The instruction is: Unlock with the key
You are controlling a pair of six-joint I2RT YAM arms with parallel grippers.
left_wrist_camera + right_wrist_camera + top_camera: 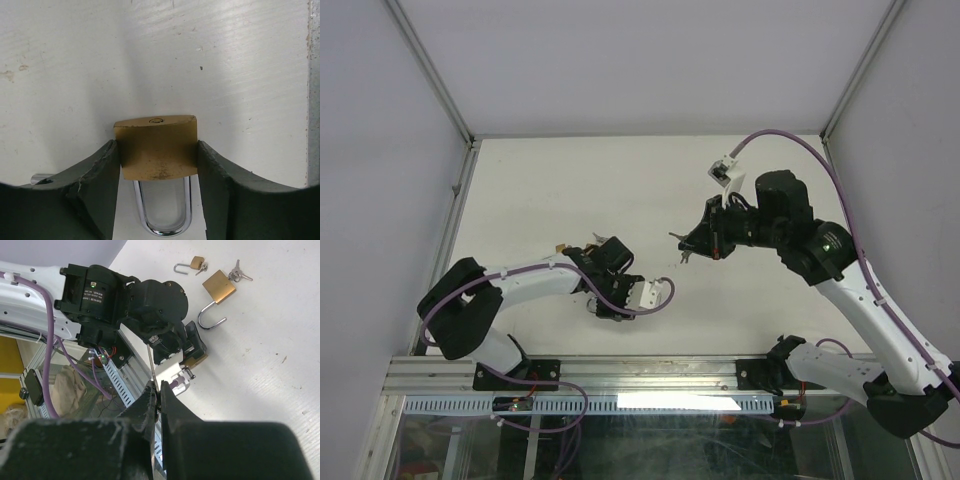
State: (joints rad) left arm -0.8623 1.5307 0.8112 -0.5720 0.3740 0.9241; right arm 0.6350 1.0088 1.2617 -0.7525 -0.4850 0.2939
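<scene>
dark fingers (95,185) of the left pincer (157,150) are clamped on the brass padlock (155,142), its keyhole (156,120) facing away over the tabletop (225,60). right pincer (159,390) is pressed together on what looks like the key (150,362), though only a thin sliver shows. so slim a hold may let the key twist and miss the keyhole. a skewed push could shove the padlock out of the left grip.

White table (570,190), aluminium frame rail (620,371)
</scene>
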